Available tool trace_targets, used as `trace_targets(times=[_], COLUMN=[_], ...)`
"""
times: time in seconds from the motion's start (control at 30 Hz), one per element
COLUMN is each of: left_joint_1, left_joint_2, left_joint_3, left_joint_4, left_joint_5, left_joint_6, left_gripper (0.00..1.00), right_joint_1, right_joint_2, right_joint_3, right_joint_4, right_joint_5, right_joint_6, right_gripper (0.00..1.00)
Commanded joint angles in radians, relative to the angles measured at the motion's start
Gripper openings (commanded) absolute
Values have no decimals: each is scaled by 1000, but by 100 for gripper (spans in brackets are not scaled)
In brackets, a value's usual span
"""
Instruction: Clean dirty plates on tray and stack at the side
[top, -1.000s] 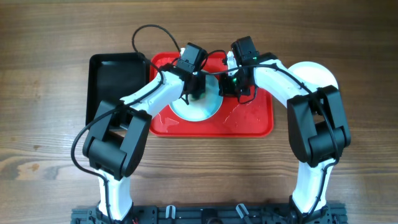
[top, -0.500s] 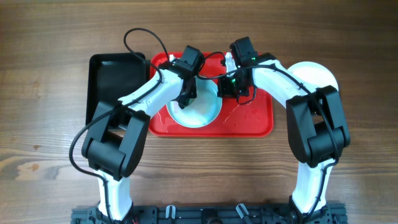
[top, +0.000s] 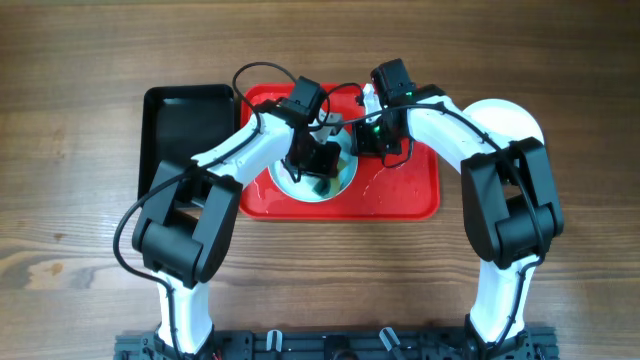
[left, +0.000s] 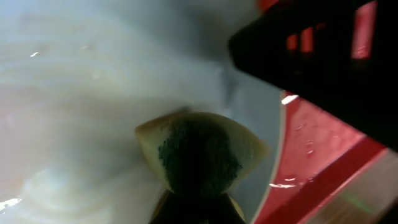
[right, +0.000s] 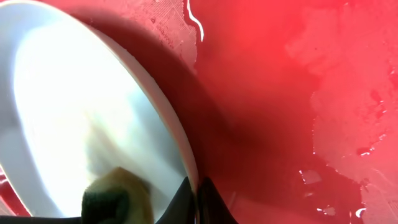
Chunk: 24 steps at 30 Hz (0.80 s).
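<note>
"What was the table (top: 80, 250) made of?"

"Wood. It was brown with a visible grain and a matt finish."

"And the red tray (top: 412, 196)?"

"Glossy plastic, finely dimpled in one patch. A wet film and droplets shone on it."

"The plate (right: 74, 99) on it?"

"Smooth and glossy, with a wet sheen. The white plate (top: 512, 118) near the counter's right edge looked just as smooth."

"The sponge (left: 199, 152)?"

"Soft yellow foam with a rough, dark green scouring face, all of it matt."

"The black tray (top: 185, 130)?"

"Smooth plastic, with a slight sheen along the rim."

"The arms' shells (top: 455, 135)?"

"White plastic, fairly shiny."
</note>
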Motion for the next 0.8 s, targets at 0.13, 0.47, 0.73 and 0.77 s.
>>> trace_targets(times=[0.13, 0.47, 0.73, 0.77], left_joint_1=[125, 199, 197, 197], left_joint_2=[14, 14, 14, 14], left_joint_3=[-6, -6, -6, -6], left_joint_4=[127, 200, -85, -119], left_joint_5=[-65, -182, -145, -105], left_joint_6=[-270, -375, -358, -328], left_gripper=[4, 4, 4, 4], right_joint_1=[2, 2, 2, 2], right_joint_2=[22, 22, 22, 23], right_joint_3=[-8, -8, -8, -8], right_joint_4=[7, 8, 8, 9], right_joint_5=[-9, -9, -9, -9], right_joint_6=[13, 13, 13, 13], right_gripper=[4, 4, 4, 4])
